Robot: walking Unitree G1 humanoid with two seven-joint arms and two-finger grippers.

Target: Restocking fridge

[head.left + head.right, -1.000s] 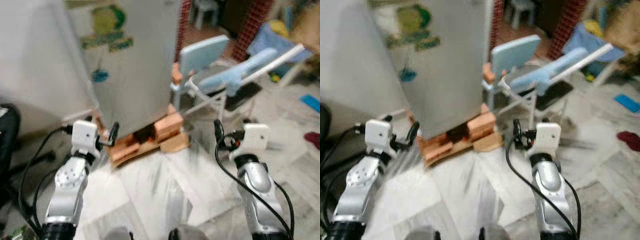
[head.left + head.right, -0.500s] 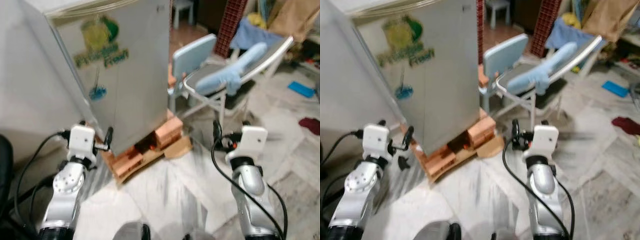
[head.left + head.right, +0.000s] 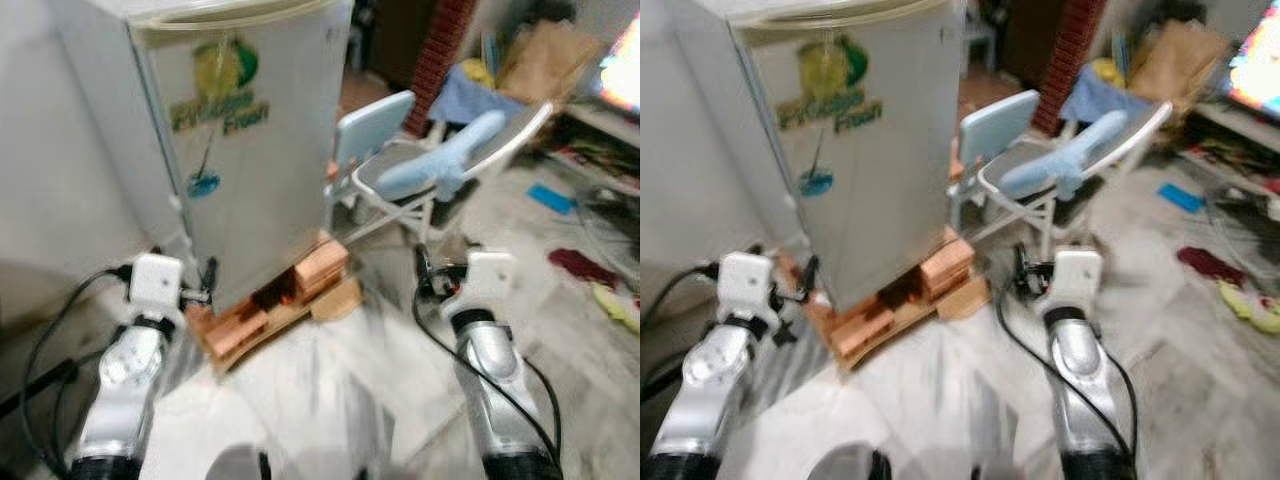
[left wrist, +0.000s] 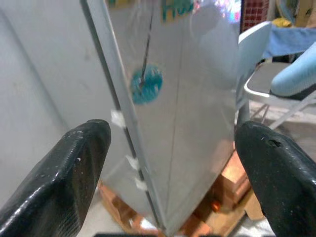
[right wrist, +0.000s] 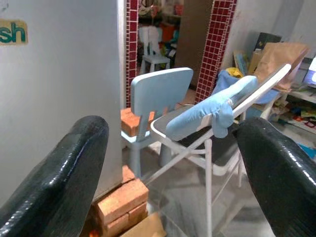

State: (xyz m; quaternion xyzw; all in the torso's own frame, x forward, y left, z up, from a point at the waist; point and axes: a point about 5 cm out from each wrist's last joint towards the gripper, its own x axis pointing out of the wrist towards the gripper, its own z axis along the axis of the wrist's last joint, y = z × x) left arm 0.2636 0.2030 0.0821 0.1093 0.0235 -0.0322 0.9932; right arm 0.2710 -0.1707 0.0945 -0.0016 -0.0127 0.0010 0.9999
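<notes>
From the left eye view, the robot stands in front of one silver fridge (image 3: 240, 140) with its door closed, a green and blue sticker on the front. The fridge rests on a stack of bricks (image 3: 270, 300) on the pale marble floor (image 3: 340, 380). The left gripper (image 3: 205, 285) is raised near the fridge's lower front corner, and the right gripper (image 3: 425, 275) is raised over the floor to the right of the bricks, well apart from the fridge. Behind stand two chairs: one small light-blue chair (image 3: 372, 125) and one folding chair (image 3: 470, 160) with a blue cushion draped over it.

The right eye view gives the same layout; no food or bottles to stock can be made out near the robot, and the picture is somewhat blurred.

In the left wrist view, the two black fingers (image 4: 74, 173) are spread wide and hold nothing, framing the fridge's door edge (image 4: 128, 148) and the bricks below.

In the right wrist view, the jaws are likewise spread wide and empty, looking toward the two chairs and a red-tiled pillar (image 5: 219, 39).

The step in hand appears to be the approach to the fridge. The next move probably calls for bringing the left gripper to the door edge and pulling it open.
</notes>
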